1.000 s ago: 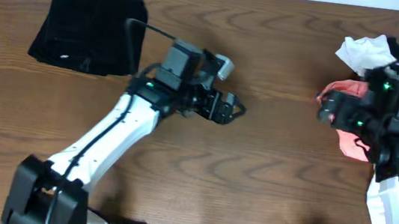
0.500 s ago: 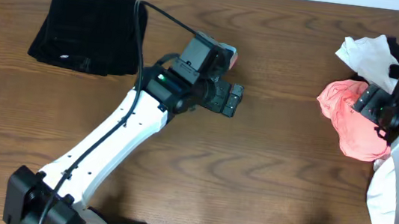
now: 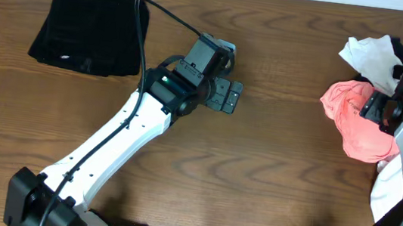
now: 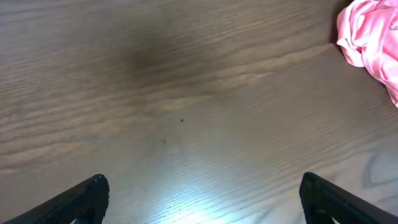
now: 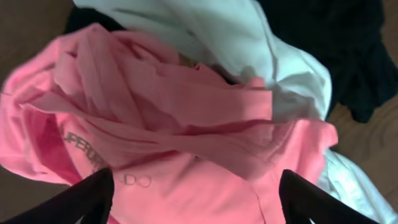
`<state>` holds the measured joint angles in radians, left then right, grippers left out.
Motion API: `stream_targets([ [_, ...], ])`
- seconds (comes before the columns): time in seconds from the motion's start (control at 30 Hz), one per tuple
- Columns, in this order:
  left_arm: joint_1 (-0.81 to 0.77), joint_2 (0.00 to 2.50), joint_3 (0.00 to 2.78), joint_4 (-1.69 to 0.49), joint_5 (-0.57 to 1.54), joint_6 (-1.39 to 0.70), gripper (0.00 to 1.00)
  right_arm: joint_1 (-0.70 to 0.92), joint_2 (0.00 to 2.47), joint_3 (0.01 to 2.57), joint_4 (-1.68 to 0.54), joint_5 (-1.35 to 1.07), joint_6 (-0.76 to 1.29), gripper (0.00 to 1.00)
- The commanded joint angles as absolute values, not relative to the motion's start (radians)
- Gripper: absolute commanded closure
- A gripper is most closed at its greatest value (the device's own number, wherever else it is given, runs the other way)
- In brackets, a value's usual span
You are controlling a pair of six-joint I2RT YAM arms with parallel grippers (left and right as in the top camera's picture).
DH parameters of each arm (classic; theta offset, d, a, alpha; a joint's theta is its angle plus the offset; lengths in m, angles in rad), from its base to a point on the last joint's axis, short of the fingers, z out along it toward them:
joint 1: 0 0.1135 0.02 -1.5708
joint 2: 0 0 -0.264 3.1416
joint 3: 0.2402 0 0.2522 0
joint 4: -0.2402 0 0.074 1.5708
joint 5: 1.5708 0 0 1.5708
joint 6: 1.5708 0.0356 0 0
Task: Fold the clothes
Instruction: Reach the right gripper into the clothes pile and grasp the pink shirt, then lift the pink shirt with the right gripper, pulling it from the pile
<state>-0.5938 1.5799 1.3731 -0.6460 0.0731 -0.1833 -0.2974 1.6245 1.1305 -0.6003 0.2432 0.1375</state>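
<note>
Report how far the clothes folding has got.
Done: one black garment lies folded into a neat rectangle at the far left. In hand: the right gripper hangs open over the crumpled pink T-shirt, gripping nothing yet; the left gripper is open above bare table. Left: the pink T-shirt, the white garment and the loose black garment heaped beside it.

We log: folded garment [image 3: 89, 30] far left on the table [image 3: 270, 182] | heap of clothes [image 3: 368, 52] at the far right edge | T-shirt [image 3: 349, 122] on the heap's near left side | left gripper [image 3: 228, 97] over mid-table, between the two | right gripper [image 5: 196, 186] above the T-shirt.
</note>
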Motion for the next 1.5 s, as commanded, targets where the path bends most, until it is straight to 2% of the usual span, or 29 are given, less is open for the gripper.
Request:
stream_targets([
  [0.0,-0.595,1.571,1.387,-0.643,0.042,-0.177,0.02,-0.306,1.655,1.144,-0.594,0.265,0.087,0.21],
  [0.37,-0.595,1.571,1.386,-0.644,0.032,-0.177,0.02,-0.381,1.719,1.143,-0.551,0.266,0.006,0.28],
  [0.47,-0.595,1.571,1.385,-0.644,0.032,-0.177,0.02,-0.403,1.726,1.143,-0.532,0.266,-0.033,0.35],
  [0.57,-0.595,1.571,1.384,-0.643,0.032,-0.177,0.02,-0.419,1.726,1.143,-0.516,0.265,-0.032,0.53],
  [0.6,-0.595,1.571,1.384,-0.643,0.032,-0.177,0.02,-0.421,1.726,1.143,-0.511,0.26,-0.032,0.64],
  [0.63,-0.595,1.571,1.384,-0.643,0.032,-0.177,0.02,-0.421,1.726,1.143,-0.505,0.258,-0.033,0.84],
  [0.67,-0.595,1.571,1.384,-0.643,0.032,-0.177,0.02,-0.421,1.726,1.143,-0.5,0.258,-0.032,0.99],
  [1.07,-0.582,1.571,1.384,-0.628,0.032,-0.178,0.02,-0.357,1.628,1.205,-0.502,0.149,-0.001,0.99],
  [1.47,-0.472,1.57,1.384,-0.613,0.073,-0.178,0.02,-0.199,1.379,1.481,-0.759,-0.085,-0.024,0.99],
])
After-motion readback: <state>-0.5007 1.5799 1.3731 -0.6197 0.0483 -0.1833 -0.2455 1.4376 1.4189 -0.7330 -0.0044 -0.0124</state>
